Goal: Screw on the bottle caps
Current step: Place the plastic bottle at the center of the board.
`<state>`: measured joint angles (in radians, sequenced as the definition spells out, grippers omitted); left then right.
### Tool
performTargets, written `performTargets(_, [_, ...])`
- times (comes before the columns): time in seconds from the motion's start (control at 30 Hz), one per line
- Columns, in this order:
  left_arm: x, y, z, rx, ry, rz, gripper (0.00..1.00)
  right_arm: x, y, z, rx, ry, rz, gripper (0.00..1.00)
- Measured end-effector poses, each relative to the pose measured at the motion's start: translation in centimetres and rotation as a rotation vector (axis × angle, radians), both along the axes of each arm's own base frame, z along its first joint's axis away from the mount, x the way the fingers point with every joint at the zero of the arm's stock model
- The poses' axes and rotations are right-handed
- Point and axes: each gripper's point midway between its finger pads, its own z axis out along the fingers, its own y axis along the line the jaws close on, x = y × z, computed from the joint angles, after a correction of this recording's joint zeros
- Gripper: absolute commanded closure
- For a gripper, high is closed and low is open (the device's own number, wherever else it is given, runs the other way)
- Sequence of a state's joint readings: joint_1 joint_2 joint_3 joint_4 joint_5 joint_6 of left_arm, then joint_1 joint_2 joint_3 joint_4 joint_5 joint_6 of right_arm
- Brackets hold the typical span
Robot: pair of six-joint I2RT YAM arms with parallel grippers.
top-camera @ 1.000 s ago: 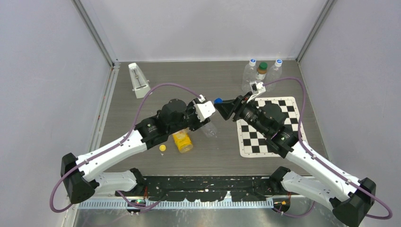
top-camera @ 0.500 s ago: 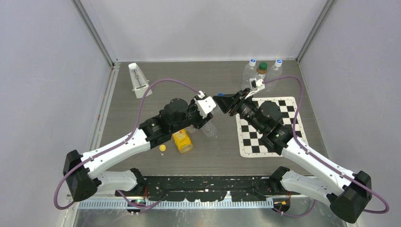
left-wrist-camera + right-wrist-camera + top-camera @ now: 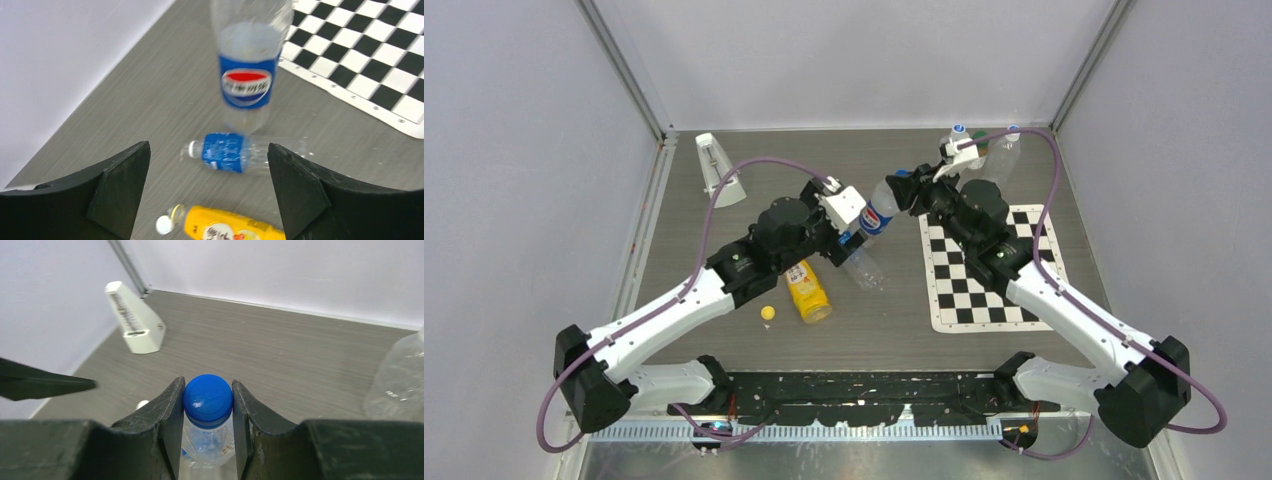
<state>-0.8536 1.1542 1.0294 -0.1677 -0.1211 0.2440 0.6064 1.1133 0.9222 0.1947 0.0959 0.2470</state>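
Observation:
My right gripper (image 3: 207, 390) is shut on the blue cap (image 3: 207, 394) on the neck of a clear Pepsi bottle (image 3: 876, 215), which it holds tilted by the cap; the gripper also shows in the top view (image 3: 902, 186). My left gripper (image 3: 208, 146) is open and empty, just left of that bottle (image 3: 246, 75) and apart from it; it also shows in the top view (image 3: 854, 232). The yellow cap (image 3: 767, 313) lies loose on the table beside a lying yellow bottle (image 3: 810, 293). A white cap (image 3: 163, 225) lies at that bottle's mouth.
A small clear bottle with a blue label (image 3: 235, 152) lies under the left gripper. A chessboard mat (image 3: 984, 285) is on the right. Capped bottles (image 3: 956, 145) stand at the back right. A white metronome (image 3: 717, 170) stands at the back left.
My right gripper closed on the blue cap and moved toward the back with the Pepsi bottle. My left gripper let the bottle go, opened and moved toward the back.

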Motion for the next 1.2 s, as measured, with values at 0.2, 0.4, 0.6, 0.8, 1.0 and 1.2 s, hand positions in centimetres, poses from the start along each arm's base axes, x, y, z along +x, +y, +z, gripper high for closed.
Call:
performTargets(0.2, [2.0,6.3,2.3,-0.005,-0.036,0.190,0.09,5.5,-2.2,-1.2,-0.131,-0.010,-0.108,0.99])
performTargets(0.4, [2.7,11.8,3.2,0.002,-0.101,0.366,0.09,10.9,-3.6,-4.6,-0.272,0.004,-0.195,0.99])
performTargets(0.6, [2.6,13.4,-0.2,0.085,-0.079,0.413,0.09,14.3,-4.1,-8.4,-0.345,0.036,-0.221,0.99])
performTargets(0.8, [2.7,13.7,-0.2,0.100,-0.098,0.422,0.09,16.0,-4.4,-8.1,-0.342,0.017,-0.236,0.98])
performTargets(1.0, [2.8,13.7,-0.2,0.096,-0.106,0.422,0.09,16.4,-4.6,-8.3,-0.340,0.017,-0.240,0.87])
performTargets(1.2, [2.8,13.6,-0.4,0.097,-0.103,0.418,0.09,16.4,-4.6,-8.3,-0.339,0.015,-0.241,0.60])
